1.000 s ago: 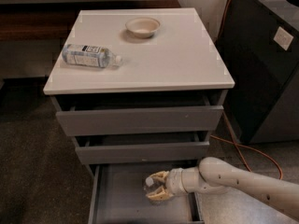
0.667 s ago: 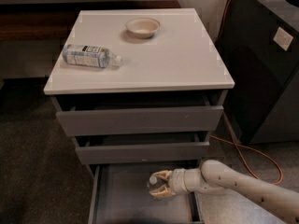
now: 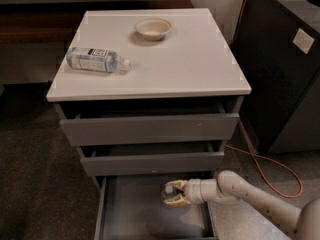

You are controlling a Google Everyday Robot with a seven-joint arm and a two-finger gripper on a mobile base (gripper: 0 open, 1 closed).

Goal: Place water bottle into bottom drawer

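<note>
The bottom drawer [image 3: 130,206] of the white-topped cabinet is pulled open, a shallow grey tray. My gripper [image 3: 173,194] reaches in from the right, low over the middle of the drawer. Its fingers are closed around a small clear thing with a pale end, the water bottle [image 3: 167,190], seen mostly end-on. Most of the bottle is hidden by the fingers.
Another bottle [image 3: 95,60] with a wide white-and-blue label lies on the cabinet top [image 3: 190,69], with a small bowl [image 3: 152,28] behind it. The two upper grey drawers [image 3: 150,130] stand slightly out. A dark counter cabinet stands to the right, and an orange cable [image 3: 272,171] lies on the floor.
My gripper has moved a little to the right and further back inside the bottom drawer, with the clear bottle still in it. Nothing on the cabinet top has moved.
</note>
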